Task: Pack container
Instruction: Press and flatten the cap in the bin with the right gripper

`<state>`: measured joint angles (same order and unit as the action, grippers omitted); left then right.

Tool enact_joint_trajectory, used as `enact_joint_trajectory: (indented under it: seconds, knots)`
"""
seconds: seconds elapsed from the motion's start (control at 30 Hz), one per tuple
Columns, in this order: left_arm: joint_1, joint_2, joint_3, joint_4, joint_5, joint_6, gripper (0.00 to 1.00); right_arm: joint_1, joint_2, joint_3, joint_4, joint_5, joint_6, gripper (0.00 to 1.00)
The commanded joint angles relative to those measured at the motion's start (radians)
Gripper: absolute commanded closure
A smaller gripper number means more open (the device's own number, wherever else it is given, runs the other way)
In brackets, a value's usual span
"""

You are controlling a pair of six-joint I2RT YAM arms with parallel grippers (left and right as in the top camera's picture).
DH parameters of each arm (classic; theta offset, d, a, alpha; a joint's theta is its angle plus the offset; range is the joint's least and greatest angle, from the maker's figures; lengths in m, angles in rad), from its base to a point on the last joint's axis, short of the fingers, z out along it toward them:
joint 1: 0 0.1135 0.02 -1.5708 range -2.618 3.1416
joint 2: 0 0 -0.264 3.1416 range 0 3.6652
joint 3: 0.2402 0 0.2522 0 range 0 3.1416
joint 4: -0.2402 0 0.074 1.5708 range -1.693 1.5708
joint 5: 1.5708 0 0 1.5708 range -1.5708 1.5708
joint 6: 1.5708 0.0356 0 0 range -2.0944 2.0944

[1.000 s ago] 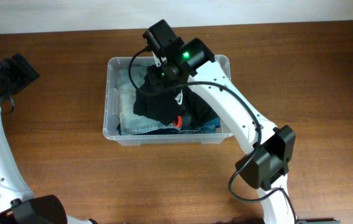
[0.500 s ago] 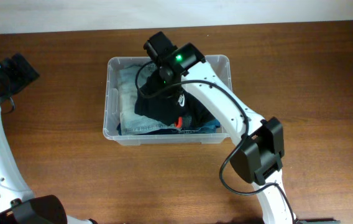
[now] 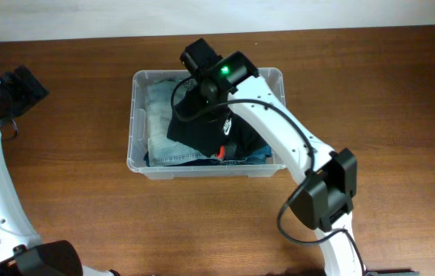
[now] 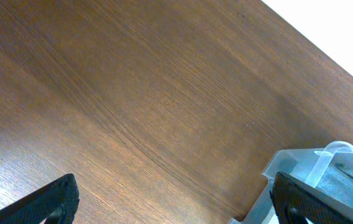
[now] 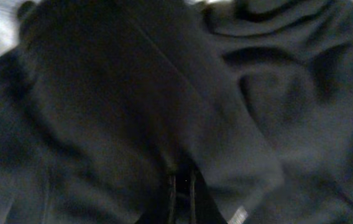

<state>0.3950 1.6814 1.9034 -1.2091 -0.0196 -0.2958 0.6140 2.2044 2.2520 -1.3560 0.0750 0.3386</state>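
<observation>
The clear plastic container [image 3: 138, 123] sits mid-table and holds folded clothes: a pale blue denim piece [image 3: 162, 126] at the left and a black garment [image 3: 202, 130] with a white logo on top. My right gripper [image 3: 194, 103] is over the container, shut on a fold of the black garment [image 5: 183, 193], which fills the right wrist view. My left gripper [image 4: 173, 199] is open and empty over bare wood at the far left; the container's corner [image 4: 301, 171] shows at the right of its view.
An orange-red patch [image 3: 220, 149] shows among the clothes near the container's front wall. The white right arm [image 3: 294, 146] reaches over the container's right side. The white wall edge [image 3: 217, 15] runs along the table's back.
The right arm has shifted slightly right and its elbow has swung back out; the black garment stays pinched and bunched in the container. The left arm has not moved.
</observation>
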Motion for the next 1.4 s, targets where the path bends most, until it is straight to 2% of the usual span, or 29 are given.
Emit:
enact_joint_trajectory:
  seconds: [0.0, 0.13, 0.3, 0.6, 0.73, 0.87, 1.07, 1.2, 1.37]
  knots:
    - [0.003, 0.011, -0.005, 0.000, -0.006, -0.006, 0.01, 0.001, -0.116, 0.062, -0.035, 0.011, 0.011, 0.96]
    - [0.003, 0.011, -0.005, 0.000, -0.006, -0.006, 0.01, 0.008, -0.128, 0.059, -0.088, 0.011, 0.011, 0.95]
    - [0.003, 0.011, -0.005, 0.000, -0.006, -0.006, 0.01, 0.017, -0.102, -0.005, -0.068, -0.033, 0.016, 0.95]
    - [0.003, 0.011, -0.005, 0.000, -0.006, -0.006, 0.01, 0.042, -0.055, -0.259, 0.141, -0.051, 0.035, 0.95]
    - [0.003, 0.011, -0.005, 0.000, -0.006, -0.006, 0.01, 0.041, -0.055, -0.338, 0.166, -0.048, 0.071, 0.96]
    - [0.003, 0.011, -0.005, 0.000, -0.006, -0.006, 0.01, 0.041, -0.079, -0.322, 0.151, -0.046, 0.071, 0.96]
    - [0.003, 0.011, -0.005, 0.000, -0.006, -0.006, 0.01, 0.039, -0.150, -0.183, 0.135, -0.028, 0.060, 0.96]
    - [0.003, 0.011, -0.005, 0.000, -0.006, -0.006, 0.01, 0.039, -0.157, -0.068, 0.180, -0.010, 0.058, 0.95]
    - [0.003, 0.011, -0.005, 0.000, -0.006, -0.006, 0.01, 0.039, -0.138, -0.063, 0.286, -0.010, 0.052, 0.94]
